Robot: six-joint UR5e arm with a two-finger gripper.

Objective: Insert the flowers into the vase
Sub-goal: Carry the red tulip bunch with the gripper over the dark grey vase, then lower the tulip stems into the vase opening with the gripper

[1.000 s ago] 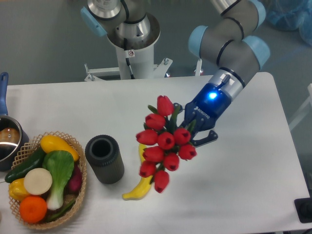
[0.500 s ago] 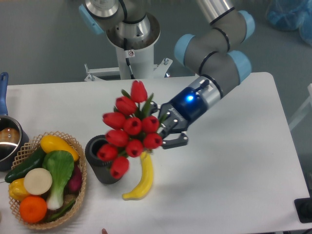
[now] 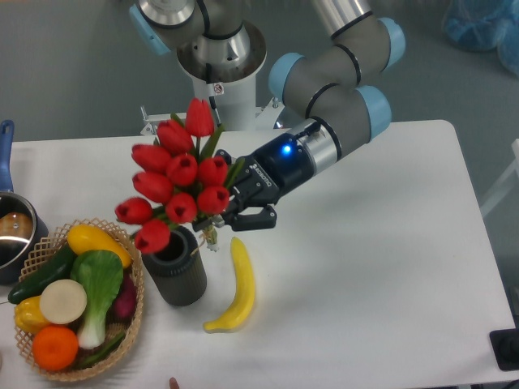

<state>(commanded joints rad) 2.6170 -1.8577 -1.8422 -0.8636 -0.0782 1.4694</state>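
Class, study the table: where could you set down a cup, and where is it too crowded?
Bare patches: the white table's right half, right of the yellow banana, and the back-left strip behind the wicker basket. Crowded: the left front, around the basket, dark grey vase and red tulips.

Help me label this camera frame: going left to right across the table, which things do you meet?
Metal pot with a blue handle → wicker basket of vegetables → dark grey vase → banana → gripper, shut on the stems of the flowers, whose red heads hang above the vase.
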